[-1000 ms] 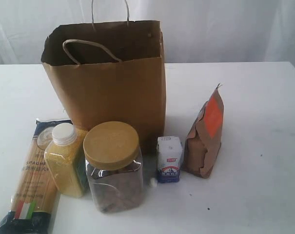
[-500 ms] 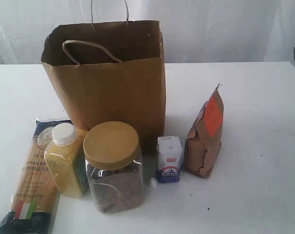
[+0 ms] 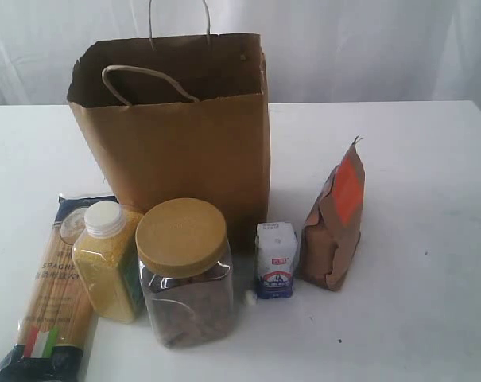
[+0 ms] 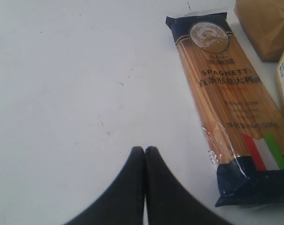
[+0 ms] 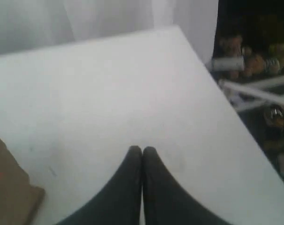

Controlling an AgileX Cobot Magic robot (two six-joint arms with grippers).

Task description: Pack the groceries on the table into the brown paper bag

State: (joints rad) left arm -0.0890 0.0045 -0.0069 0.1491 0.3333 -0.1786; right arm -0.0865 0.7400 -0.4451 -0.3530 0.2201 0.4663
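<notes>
The brown paper bag (image 3: 176,127) stands open and upright at the back of the white table (image 3: 415,159). In front of it lie the spaghetti packet (image 3: 53,294), the yellow-grain bottle (image 3: 109,263), the clear tan-lidded jar (image 3: 184,274), the small white-blue carton (image 3: 276,260) and the brown orange-labelled pouch (image 3: 335,227). Neither arm shows in the exterior view. My left gripper (image 4: 145,149) is shut and empty over bare table beside the spaghetti packet (image 4: 231,112). My right gripper (image 5: 142,149) is shut and empty over bare table, with a corner of the pouch (image 5: 10,192) to one side.
A small white cap-like piece (image 3: 250,298) lies between the jar and the carton. The table's edge and corner (image 5: 212,75) show in the right wrist view, with dark clutter (image 5: 254,61) beyond. A white curtain (image 3: 343,40) hangs behind.
A dark shape that showed at the right edge of the exterior view half a second ago is gone. The groceries and the bag have not moved.
</notes>
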